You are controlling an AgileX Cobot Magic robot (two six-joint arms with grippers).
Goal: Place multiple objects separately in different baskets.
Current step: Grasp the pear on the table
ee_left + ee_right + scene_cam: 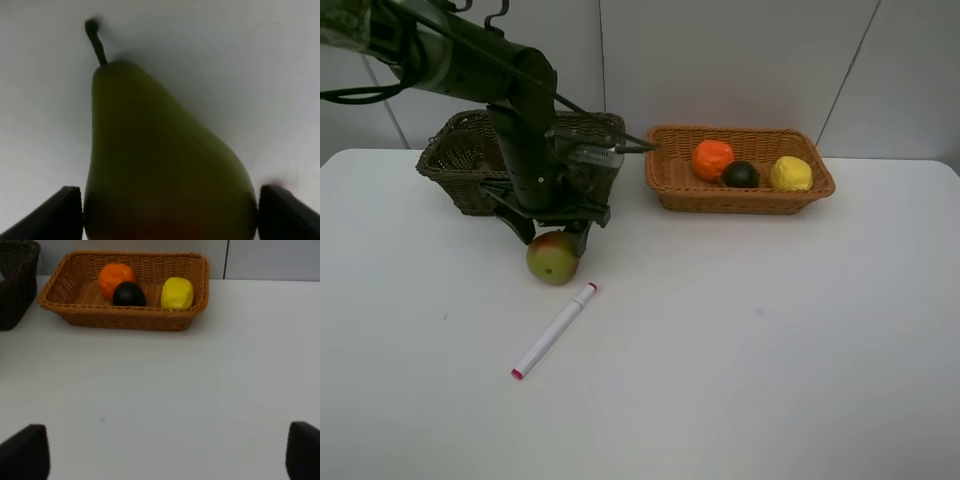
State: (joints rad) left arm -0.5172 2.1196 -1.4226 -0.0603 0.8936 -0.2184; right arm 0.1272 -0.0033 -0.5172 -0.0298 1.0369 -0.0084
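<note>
Left gripper [552, 236] is open around the green-red mango [552, 262] at centre left.
Right gripper [167, 452] is hanging released; white marker [555, 330] is lying lower left.

Lab-like: white table [770, 380], panelled wall [740, 60]

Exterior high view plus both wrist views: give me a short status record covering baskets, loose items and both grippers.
orange-tan basket: holds orange, dark round fruit, lemon
dark basket: partly behind left arm, contents not clear
mango: on table, in front of dark basket
marker: lying on table, apart from mango
left gripper: jaws either side of mango, grip not clear
right gripper: open, nothing between jaws
</note>
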